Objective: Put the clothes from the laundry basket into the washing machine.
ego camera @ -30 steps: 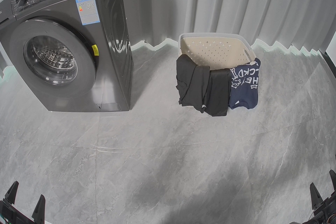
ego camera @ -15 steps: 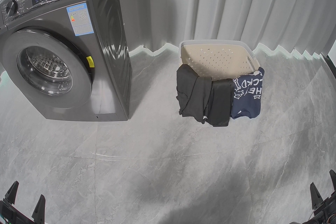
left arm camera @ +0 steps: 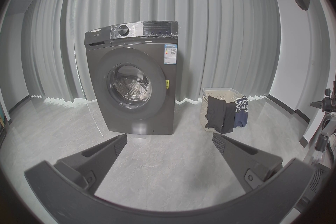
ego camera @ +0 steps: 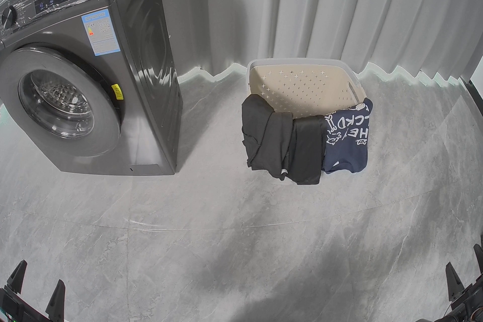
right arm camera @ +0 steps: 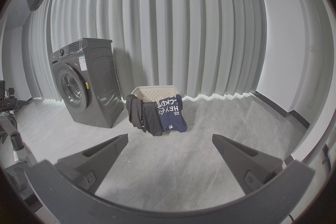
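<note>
Clothes (ego camera: 302, 149) drape over the near rim of the laundry basket (ego camera: 302, 64), right of the washing machine (ego camera: 85, 96), whose door looks shut. Left gripper (ego camera: 39, 273) and right gripper (ego camera: 463, 260) sit near, spread wide, empty. Best to drive closer, then pinch the black garment (ego camera: 266, 139) at its hanging fold, clear of the rim.
</note>
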